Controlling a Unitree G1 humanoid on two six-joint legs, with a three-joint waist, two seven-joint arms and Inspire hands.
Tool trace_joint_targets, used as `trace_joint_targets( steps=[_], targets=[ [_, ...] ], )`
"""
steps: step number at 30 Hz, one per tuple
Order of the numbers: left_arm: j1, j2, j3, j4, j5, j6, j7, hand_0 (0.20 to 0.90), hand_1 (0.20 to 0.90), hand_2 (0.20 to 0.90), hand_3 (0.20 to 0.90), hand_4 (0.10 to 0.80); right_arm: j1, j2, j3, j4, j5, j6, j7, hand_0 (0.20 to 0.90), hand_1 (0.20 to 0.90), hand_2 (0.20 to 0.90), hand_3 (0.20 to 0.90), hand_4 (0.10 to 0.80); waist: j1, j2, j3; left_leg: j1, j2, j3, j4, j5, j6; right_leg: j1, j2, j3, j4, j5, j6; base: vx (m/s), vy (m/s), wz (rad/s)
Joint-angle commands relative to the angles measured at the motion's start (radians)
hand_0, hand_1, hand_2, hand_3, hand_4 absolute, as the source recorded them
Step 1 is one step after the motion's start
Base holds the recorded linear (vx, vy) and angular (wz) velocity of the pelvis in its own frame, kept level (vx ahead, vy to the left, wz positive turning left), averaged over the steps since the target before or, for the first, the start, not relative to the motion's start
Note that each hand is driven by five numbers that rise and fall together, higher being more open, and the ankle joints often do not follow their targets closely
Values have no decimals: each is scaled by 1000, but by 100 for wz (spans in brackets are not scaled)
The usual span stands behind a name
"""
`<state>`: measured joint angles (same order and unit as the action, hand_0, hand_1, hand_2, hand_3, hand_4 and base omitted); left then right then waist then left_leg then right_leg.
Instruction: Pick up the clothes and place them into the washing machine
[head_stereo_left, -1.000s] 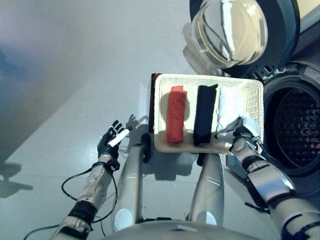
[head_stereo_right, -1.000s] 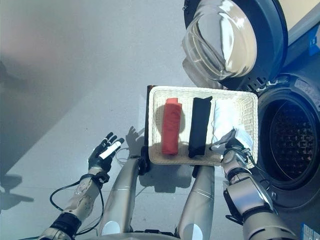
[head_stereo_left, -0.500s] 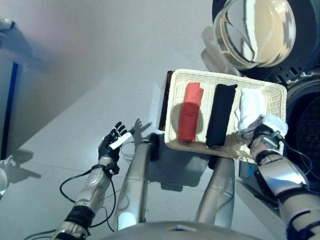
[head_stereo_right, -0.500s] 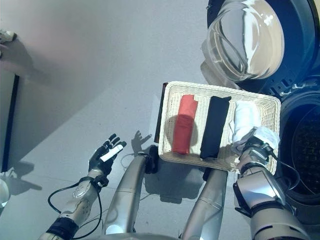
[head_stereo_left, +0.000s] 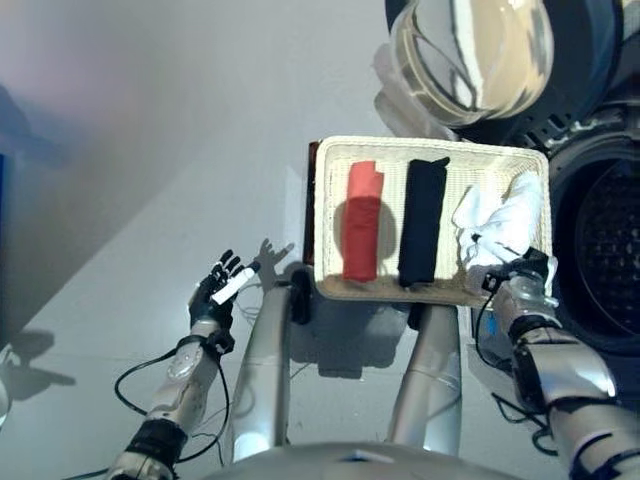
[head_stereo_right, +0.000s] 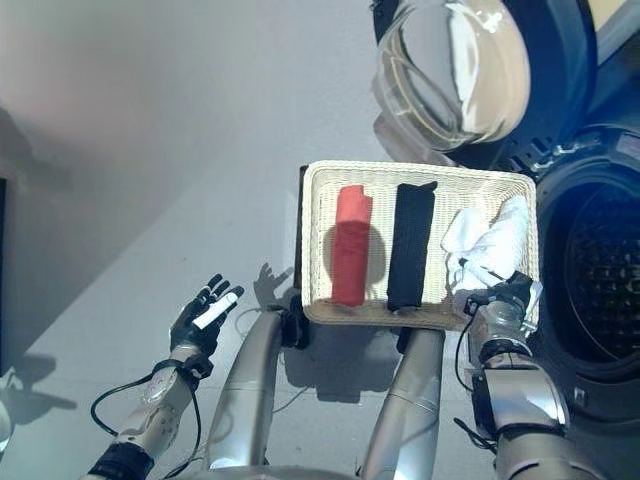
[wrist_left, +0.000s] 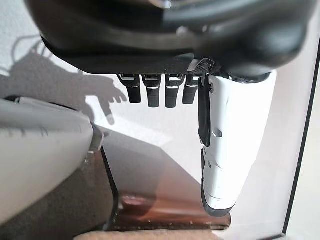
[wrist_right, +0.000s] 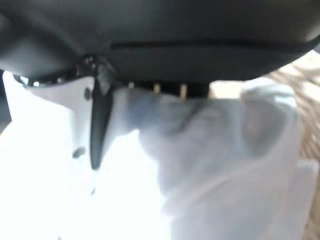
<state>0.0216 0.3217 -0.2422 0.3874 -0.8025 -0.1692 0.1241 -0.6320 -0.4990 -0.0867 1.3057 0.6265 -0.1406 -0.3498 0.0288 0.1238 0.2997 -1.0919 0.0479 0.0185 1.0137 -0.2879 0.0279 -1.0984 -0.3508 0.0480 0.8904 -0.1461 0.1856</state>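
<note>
Three garments lie in the wicker basket before the open washing machine: a red roll and a black roll, long axes pointing away from the robot, and a crumpled white cloth. The right hand grips the white cloth, which looks soft, light and best bunched. The left hand hangs with fingers straight, empty.

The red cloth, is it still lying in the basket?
Yes, the red cloth lies rolled up at the left end of the basket, beside the black cloth.
</note>
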Motion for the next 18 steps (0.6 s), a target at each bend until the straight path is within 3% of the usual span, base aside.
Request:
trace_joint_targets(
  steps=[1,10,14,15,16,18],
  targets=[
    [11,46,67,-64,-29,-90,10,900,900,900,900,800,28,-68,-88,-38,263,-154,3,200,200,200,200,300,-15,-14,10,62,66,-68,-43,-30,-88,30,3,25,10,-55,-57,1,-49,-7],
    [7,14,56,-62,-86,-85,42,900,900,900,900,800,-3,14,-321,-269,788,-378,82,200,200,200,200,300,-40,-7,-3,91,83,-62,-77,-33,-102,47,15,28,-9,-65,-54,26,-31,-7],
    [4,17,30,-68,-102,-76,48,900,900,900,900,800,-72,-51,-374,-253,878,-422,54,200,200,200,200,300,-39,-3,-17,107,85,-57,-97,-31,-106,55,18,31,-16,-67,-51,22,-6,-7],
    [3,19,27,-67,-103,-76,51,900,900,900,900,800,-95,-81,-388,-239,897,-433,45,200,200,200,200,300,-39,-1,-14,103,83,-51,-113,-2,-104,50,16,30,-32,-37,-55,46,3,-7],
    [3,18,25,-70,-102,-76,53,900,900,900,900,800,-110,-102,-408,-240,921,-453,42,200,200,200,200,300,-39,2,-22,117,87,-52,-114,-26,-107,57,18,33,-22,-63,-48,29,-8,-7],
    [4,24,15,-76,-97,-66,52,900,900,900,900,800,-121,-150,-476,-211,992,-490,39,200,200,200,200,300,-42,5,-28,118,84,-54,-126,-19,-107,59,17,32,-29,-61,-48,80,-35,-8]
  ],
)
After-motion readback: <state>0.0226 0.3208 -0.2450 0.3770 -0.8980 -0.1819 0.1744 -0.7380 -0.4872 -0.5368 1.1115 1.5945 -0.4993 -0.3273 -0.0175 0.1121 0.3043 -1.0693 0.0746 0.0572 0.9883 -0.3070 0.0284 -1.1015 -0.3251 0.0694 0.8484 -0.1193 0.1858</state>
